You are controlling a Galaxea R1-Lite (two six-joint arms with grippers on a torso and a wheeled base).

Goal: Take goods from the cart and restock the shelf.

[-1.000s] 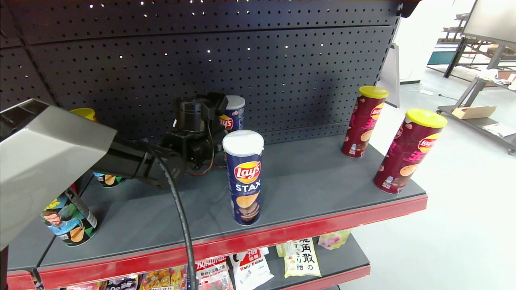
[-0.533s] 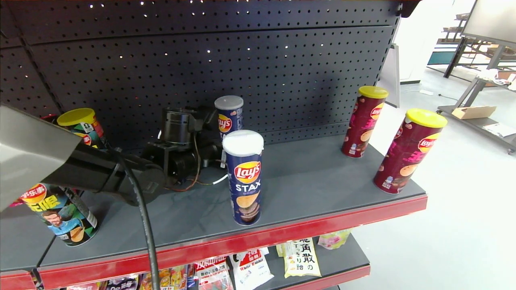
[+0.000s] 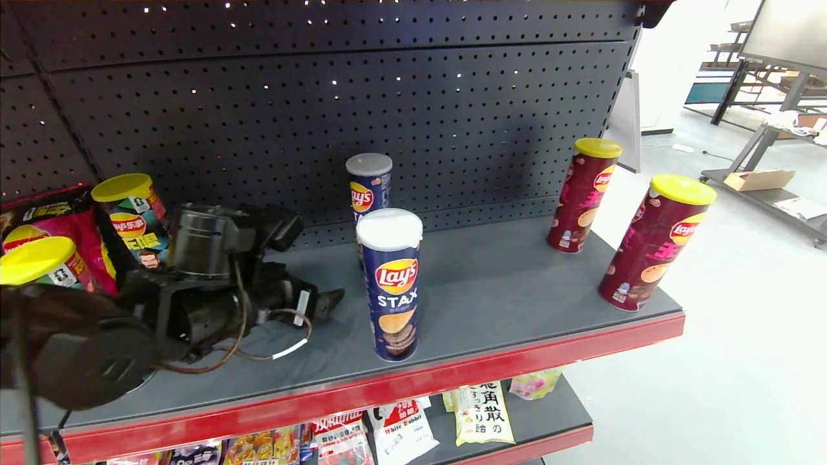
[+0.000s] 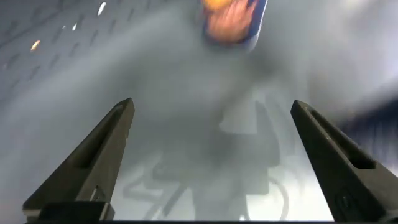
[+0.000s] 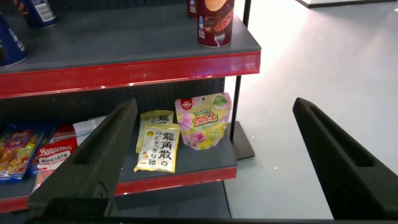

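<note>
Head view: the left hand [image 3: 307,265] is seen at the lower left of the frame, low over the shelf [image 3: 504,290], its fingers spread wide with nothing held. The rear blue can [image 3: 368,184] is placed upright against the back panel, up and to the right of this hand and apart from it. The front blue can [image 3: 391,284] is stood just before the rear one, near the red edge. Both long axes are vertical, and both lids are on. In the left wrist view the left hand's opening faces the blurred rear blue can [image 4: 230,18]. Two red cans [image 3: 583,194] are stood at the right end, and yellow-lidded cans [image 3: 129,206] at the far left. The right hand [image 5: 214,109] is held wide and empty lower down, before the lower shelf [image 5: 186,177], on which snack bags [image 5: 202,118] are laid. The left hand is judged the nearer to the cans.
</note>
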